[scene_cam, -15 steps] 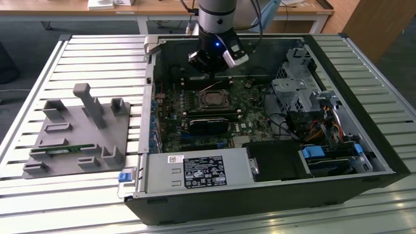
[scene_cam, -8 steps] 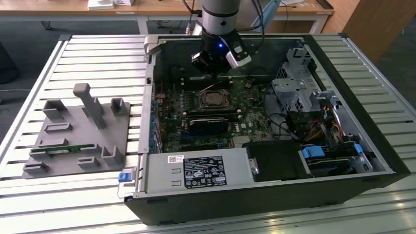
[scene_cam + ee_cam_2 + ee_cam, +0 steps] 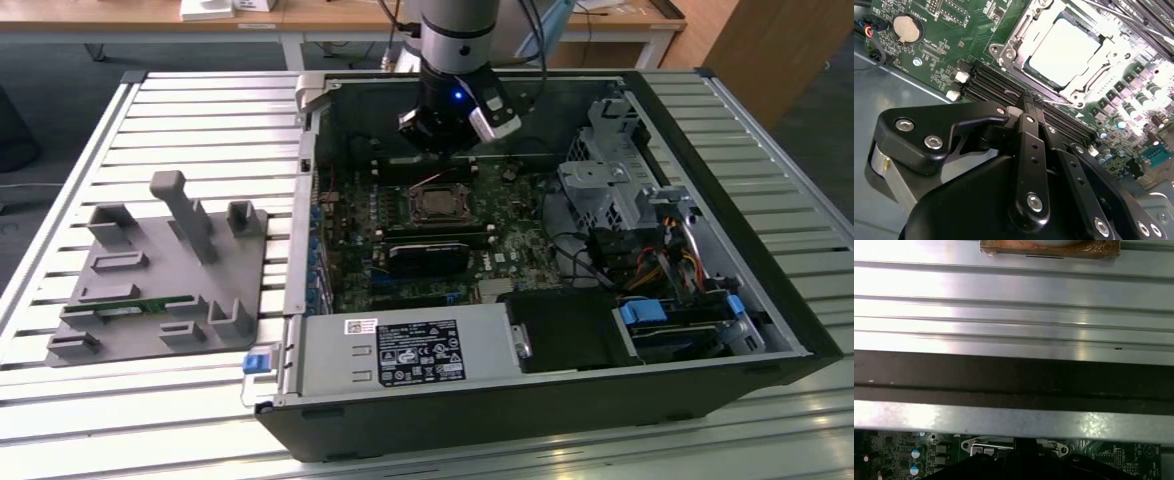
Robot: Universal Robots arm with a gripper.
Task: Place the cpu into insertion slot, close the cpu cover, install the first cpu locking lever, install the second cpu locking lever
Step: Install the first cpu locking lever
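Note:
The cpu (image 3: 1064, 47) lies flat in the insertion slot (image 3: 438, 205) on the green board, its pale metal top showing. The silvery cpu cover (image 3: 1016, 37) is down around it as a frame. A thin metal lever (image 3: 1089, 80) runs along the cover's side nearest the gripper; I cannot tell whether it is latched. My gripper (image 3: 1032, 98) hovers over the black memory slots (image 3: 999, 82) just beside the socket, fingers together with nothing between them. In the exterior view the gripper (image 3: 447, 142) hangs just behind the socket, inside the open case.
A black card (image 3: 427, 250) lies in front of the socket, with the power supply (image 3: 400, 350) nearer still. A metal drive cage (image 3: 614, 180) and cables fill the exterior view's right. A grey fixture plate (image 3: 160, 270) sits on the slatted table (image 3: 160, 110) outside the case.

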